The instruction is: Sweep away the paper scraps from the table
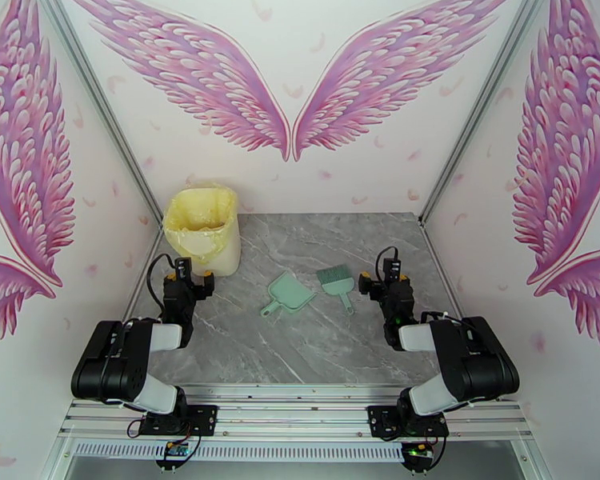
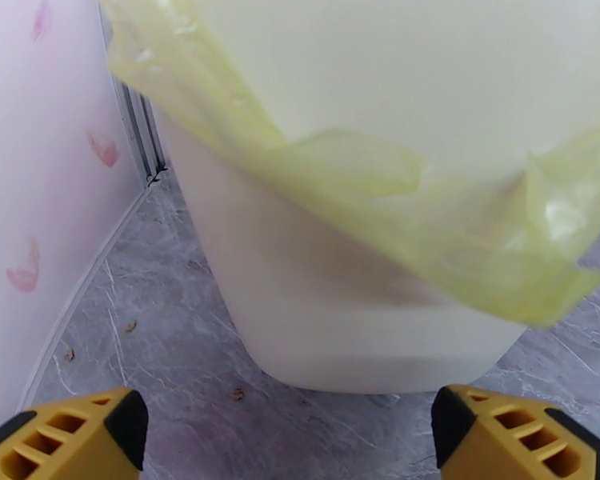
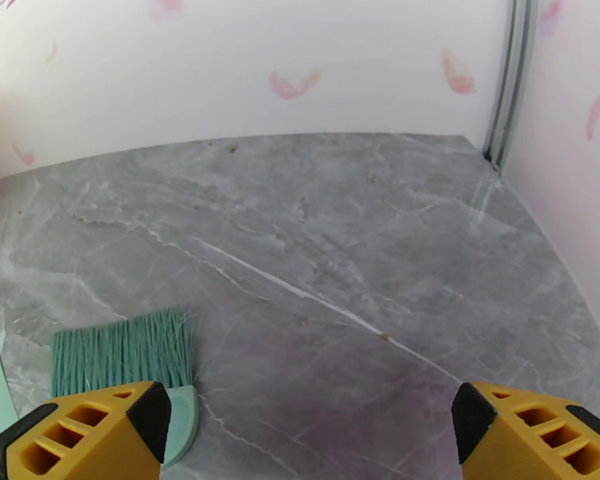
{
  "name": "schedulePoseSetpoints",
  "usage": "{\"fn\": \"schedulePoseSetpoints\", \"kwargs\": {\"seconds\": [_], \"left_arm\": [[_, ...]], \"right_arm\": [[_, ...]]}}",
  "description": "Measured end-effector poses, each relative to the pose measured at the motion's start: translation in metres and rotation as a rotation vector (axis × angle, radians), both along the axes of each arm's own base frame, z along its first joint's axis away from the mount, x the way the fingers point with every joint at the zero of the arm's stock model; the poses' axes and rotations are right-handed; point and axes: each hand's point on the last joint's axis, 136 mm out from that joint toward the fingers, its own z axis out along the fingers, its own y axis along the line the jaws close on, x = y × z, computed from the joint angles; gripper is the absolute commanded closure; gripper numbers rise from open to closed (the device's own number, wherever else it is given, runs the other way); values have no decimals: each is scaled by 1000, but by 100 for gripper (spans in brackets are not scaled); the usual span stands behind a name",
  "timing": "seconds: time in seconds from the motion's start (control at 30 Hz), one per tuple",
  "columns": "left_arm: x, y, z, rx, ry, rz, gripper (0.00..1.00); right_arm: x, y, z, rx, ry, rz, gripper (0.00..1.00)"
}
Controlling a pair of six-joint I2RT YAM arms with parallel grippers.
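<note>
The grey marble table [image 1: 316, 346] carries a mint-green dustpan [image 1: 288, 294] and a mint-green hand brush [image 1: 336, 280] lying side by side near its middle. The paper scraps are out of view. My left gripper [image 1: 190, 278] stands open just in front of the white bin [image 1: 204, 230]; in its wrist view the gripper [image 2: 288, 438] has nothing between its yellow fingers [image 2: 68, 438]. My right gripper [image 1: 382, 280] is open too, right of the brush. In its wrist view the gripper [image 3: 308, 434] is empty, with the brush bristles [image 3: 120, 350] by its left finger.
The bin wears a yellow liner bag [image 2: 396, 210] and fills the back left corner. White walls with pink wings close in three sides, with metal posts [image 3: 512, 74] at the corners. A few tiny brown specks [image 2: 238, 394] lie by the bin's foot.
</note>
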Motion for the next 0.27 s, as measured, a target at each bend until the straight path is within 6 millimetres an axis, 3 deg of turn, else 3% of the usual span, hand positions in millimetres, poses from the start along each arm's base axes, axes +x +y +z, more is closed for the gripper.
{"fn": "schedulePoseSetpoints", "kwargs": {"seconds": [0.27], "left_arm": [[0, 0, 0, 0, 2, 1, 1]], "right_arm": [[0, 0, -1, -3, 5, 1, 1]]}}
